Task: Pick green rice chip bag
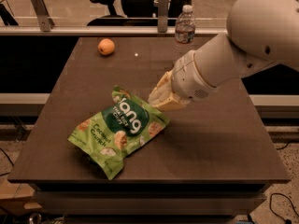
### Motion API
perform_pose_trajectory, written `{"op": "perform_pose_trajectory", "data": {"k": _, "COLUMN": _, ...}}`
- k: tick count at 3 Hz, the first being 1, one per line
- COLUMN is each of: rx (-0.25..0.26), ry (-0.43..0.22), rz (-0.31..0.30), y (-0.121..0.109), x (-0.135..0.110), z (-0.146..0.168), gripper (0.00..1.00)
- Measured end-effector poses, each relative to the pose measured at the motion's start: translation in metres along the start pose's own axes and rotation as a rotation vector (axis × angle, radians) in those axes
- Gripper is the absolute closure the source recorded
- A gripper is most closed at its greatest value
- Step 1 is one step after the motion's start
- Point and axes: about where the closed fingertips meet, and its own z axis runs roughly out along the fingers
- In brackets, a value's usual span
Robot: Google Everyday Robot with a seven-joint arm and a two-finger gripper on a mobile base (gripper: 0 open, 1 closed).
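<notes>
Green rice chip bag (pixel 119 129) lies flat on the dark matte table (pixel 224 143), left of centre, tilted w/ its top corner pointing up-right. It's a crinkly, glossy light-green pouch w/ a dark-green round centre. You can read big white letters approx "long" and "Coconut Crunch" lower left; smaller print isn't legible. Round pale chips are pictured on the front.

Gripper (pixel 159 99) is cream-coloured and wedge-shaped, on a smooth white rounded arm (pixel 219 64) coming in from the right. It sits right at the bag's upper-right edge, touching or just above it. It's closed.

Small round orange fruit (pixel 106 46) sits far back left, clear plastic water bottle (pixel 185 24) at the back edge
</notes>
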Motion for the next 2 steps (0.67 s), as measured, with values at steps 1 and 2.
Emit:
{"op": "perform_pose_trajectory", "data": {"k": 1, "rx": 0.010, "ry": 0.003, "rz": -0.027, "y": 0.0032, "x": -0.0045, "z": -0.0129, "gripper": 1.00}}
{"op": "perform_pose_trajectory", "data": {"k": 2, "rx": 0.009, "ry": 0.004, "rz": -0.030, "y": 0.0036, "x": -0.0060, "z": -0.0126, "gripper": 0.83}}
